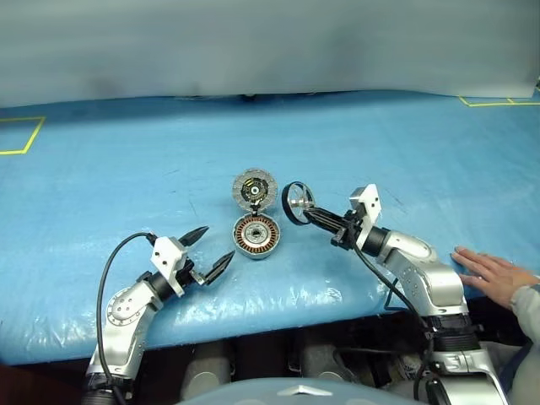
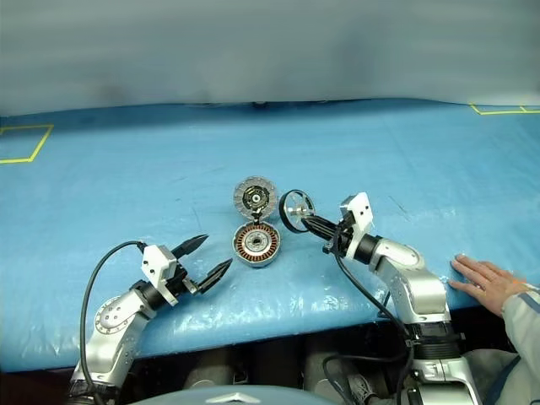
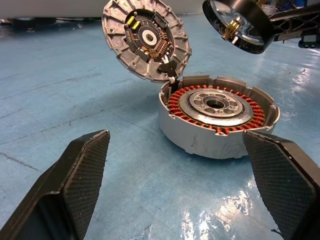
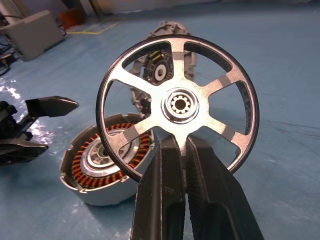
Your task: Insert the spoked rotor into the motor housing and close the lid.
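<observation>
The motor housing (image 1: 256,235), a silver cup ringed with copper windings, sits on the blue table (image 1: 405,160). Its lid (image 1: 254,189) stands swung open at the far edge, its inner face with a dark centre showing. My right gripper (image 1: 308,214) is shut on a spoke of the spoked rotor (image 1: 297,202). It holds the black-rimmed wheel (image 4: 177,105) upright in the air, just right of and above the housing (image 4: 100,165). My left gripper (image 1: 218,243) is open to the near left of the housing (image 3: 215,112), pointing at it, with nothing between its fingers (image 3: 82,180).
A person's hand (image 1: 494,274) rests on the table at the near right edge, beside my right arm. Yellow tape marks (image 1: 21,135) lie at the far left and far right corners. The table's front edge runs just below both grippers.
</observation>
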Action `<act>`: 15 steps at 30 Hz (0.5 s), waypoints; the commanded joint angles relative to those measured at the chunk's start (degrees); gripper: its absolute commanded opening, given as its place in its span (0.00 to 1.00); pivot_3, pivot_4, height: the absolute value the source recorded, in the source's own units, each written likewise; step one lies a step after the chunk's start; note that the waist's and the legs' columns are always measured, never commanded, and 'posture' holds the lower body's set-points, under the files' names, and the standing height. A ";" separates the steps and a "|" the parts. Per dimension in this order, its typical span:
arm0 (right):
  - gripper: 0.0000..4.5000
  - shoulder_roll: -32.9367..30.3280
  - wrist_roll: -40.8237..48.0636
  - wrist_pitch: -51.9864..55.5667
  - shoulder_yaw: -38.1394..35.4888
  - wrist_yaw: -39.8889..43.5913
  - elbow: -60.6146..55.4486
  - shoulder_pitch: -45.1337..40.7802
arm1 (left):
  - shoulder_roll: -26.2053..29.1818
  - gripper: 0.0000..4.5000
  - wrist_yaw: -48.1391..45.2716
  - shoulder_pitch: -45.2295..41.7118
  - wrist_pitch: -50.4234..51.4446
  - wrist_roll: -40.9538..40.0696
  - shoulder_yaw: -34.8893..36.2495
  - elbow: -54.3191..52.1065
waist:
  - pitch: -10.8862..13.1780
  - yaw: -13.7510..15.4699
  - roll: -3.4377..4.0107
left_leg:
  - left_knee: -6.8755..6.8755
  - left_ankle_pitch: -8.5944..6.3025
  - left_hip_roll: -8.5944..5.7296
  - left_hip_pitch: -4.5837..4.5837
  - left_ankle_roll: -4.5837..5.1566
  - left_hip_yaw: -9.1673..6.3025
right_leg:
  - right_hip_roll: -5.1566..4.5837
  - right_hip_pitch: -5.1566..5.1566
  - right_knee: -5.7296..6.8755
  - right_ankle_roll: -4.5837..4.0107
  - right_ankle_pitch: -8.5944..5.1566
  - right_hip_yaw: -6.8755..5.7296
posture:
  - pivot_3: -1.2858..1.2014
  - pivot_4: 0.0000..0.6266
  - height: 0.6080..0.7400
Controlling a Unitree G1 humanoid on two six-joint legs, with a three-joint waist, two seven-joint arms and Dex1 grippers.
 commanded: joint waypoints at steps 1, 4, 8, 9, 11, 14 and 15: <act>0.00 0.69 2.29 1.22 1.94 1.43 -3.84 0.15 | -0.10 1.00 -0.63 -0.41 -1.29 -0.65 0.27 -0.09 | 0.00 -0.03 0.00 | 0.00 0.00 -0.01 0.00 0.00 0.00 | -0.01 0.00 0.00 0.00 0.00 0.00 | 0.52 0.24 1.00; 0.00 1.32 -0.58 0.36 5.09 0.30 -4.14 -0.54 | -0.06 1.00 -0.66 -0.44 -1.41 -0.60 0.29 -0.04 | 0.00 -0.04 0.00 | 0.00 0.00 -0.01 -0.01 0.00 0.01 | -0.01 -0.03 0.00 -0.02 -0.01 -0.01 | 0.52 0.24 1.00; 0.00 1.90 -5.87 -1.53 9.19 -2.65 -3.89 -2.06 | -0.07 1.00 -0.52 -0.41 -1.59 -0.29 0.33 0.00 | 0.00 -0.01 0.00 | -0.01 0.00 -0.01 -0.02 0.00 0.00 | -0.01 -0.03 0.01 -0.04 -0.02 -0.03 | 0.52 0.24 1.00; 0.00 1.86 -6.92 -1.88 9.85 -3.18 -3.67 -2.40 | -0.08 1.00 -0.48 -0.37 -1.64 -0.23 0.34 0.01 | 0.00 -0.01 0.00 | -0.01 0.00 -0.01 -0.03 0.00 0.00 | -0.01 -0.04 0.01 -0.04 -0.02 -0.03 | 0.52 0.24 1.00; 0.00 1.82 -7.76 -2.10 10.73 -3.26 -3.53 -2.79 | -0.11 1.00 -0.42 -0.26 -1.73 -0.15 0.34 0.05 | 0.00 0.04 0.00 | 0.00 0.00 -0.02 -0.04 0.00 0.00 | -0.03 -0.04 0.00 -0.03 -0.02 -0.04 | 0.52 0.24 1.00; 0.00 1.46 -9.34 -2.37 11.99 -3.20 -3.34 -3.05 | -0.16 1.00 -0.30 -0.10 -1.83 -0.02 0.33 0.07 | 0.00 0.06 0.00 | 0.00 0.00 -0.03 -0.04 0.00 -0.01 | -0.03 -0.03 -0.01 -0.03 -0.02 -0.05 | 0.52 0.24 1.00; 0.00 1.35 -9.95 -2.48 12.33 -3.28 -3.19 -3.12 | -0.17 1.00 -0.23 -0.06 -1.86 0.03 0.33 0.06 | 0.00 0.04 0.00 | -0.01 0.00 -0.03 -0.05 0.00 -0.01 | -0.03 -0.04 0.00 -0.03 -0.02 -0.05 | 0.52 0.24 1.00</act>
